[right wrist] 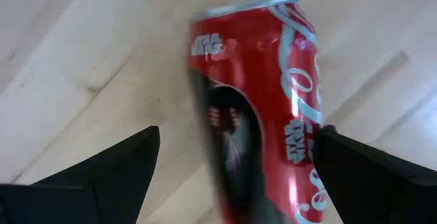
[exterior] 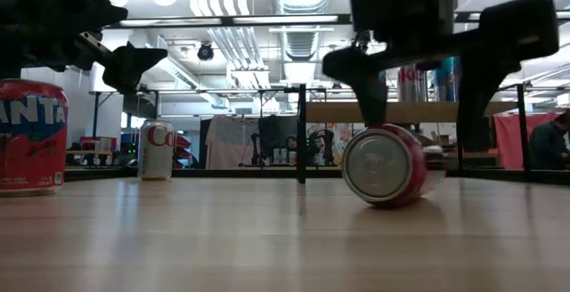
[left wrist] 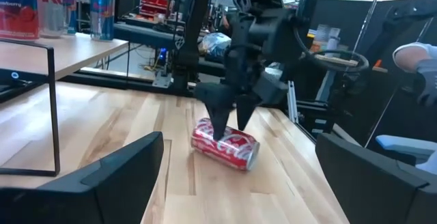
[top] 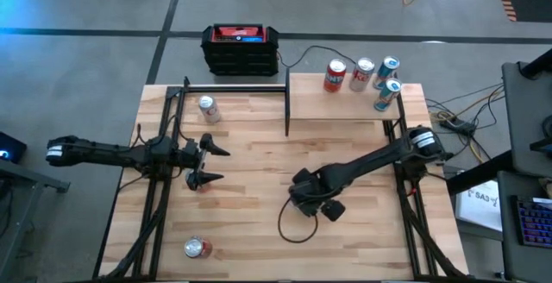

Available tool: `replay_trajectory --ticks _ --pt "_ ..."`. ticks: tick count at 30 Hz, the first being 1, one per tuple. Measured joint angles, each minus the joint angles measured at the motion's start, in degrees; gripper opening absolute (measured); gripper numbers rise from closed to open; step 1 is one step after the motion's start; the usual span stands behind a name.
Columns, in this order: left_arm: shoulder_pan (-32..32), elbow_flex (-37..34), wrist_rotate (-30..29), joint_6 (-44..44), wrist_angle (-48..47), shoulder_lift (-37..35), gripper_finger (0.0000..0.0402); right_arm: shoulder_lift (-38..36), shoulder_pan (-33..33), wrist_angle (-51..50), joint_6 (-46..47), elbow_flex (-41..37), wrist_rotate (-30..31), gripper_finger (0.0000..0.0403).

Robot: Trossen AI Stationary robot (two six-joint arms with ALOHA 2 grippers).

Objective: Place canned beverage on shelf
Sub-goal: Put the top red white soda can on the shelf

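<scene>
A red cola can (right wrist: 259, 101) lies on its side on the wooden tabletop, right of the middle (exterior: 392, 176). My right gripper (right wrist: 235, 138) points down over it, open, with one finger on each side of the can's round wall (left wrist: 225, 144); the high view hides the can under the gripper (top: 315, 198). The shelf (top: 345, 110), a pale board on black posts at the far right, carries several upright cans (top: 362, 74). My left gripper (top: 214, 164) waits open and level at the table's left, holding nothing.
A white cola can (top: 208, 109) stands at the far left and a red Fanta can (top: 197, 248) near the front left corner. A black-and-red box (top: 241, 48) sits beyond the far edge. A black cable loop (top: 289, 227) sticks out in the air from my right gripper.
</scene>
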Motion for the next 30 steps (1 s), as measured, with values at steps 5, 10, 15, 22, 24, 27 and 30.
replay_trajectory --ticks 5,10,15,22,24,27,30 --pt "0.0 0.0 0.0 0.0 0.0 0.1 0.0368 3.8 -0.8 0.8 -0.9 1.5 -1.3 0.0359" --pt "0.0 0.1 0.0 0.0 0.0 0.2 0.0369 4.5 -1.2 1.4 -1.3 2.1 -2.5 0.0359" --pt "0.0 0.1 0.0 0.0 0.0 0.3 0.0368 4.4 -1.2 2.3 0.5 3.0 -2.4 0.0359" --pt "0.0 0.1 0.0 0.0 0.0 0.3 0.0368 4.3 -1.2 3.0 11.2 3.8 -2.4 0.0359" --pt "0.0 0.1 0.0 0.0 0.0 0.5 0.0368 4.3 -1.2 3.5 12.6 3.8 -2.4 0.0359" --pt "0.0 0.1 0.0 0.0 0.0 0.8 0.0368 4.3 -1.5 4.1 12.5 3.8 -2.6 0.0359" --pt "0.0 0.1 0.0 0.0 0.0 1.2 0.0368 4.3 -1.9 4.7 14.8 3.8 -2.8 0.0359"
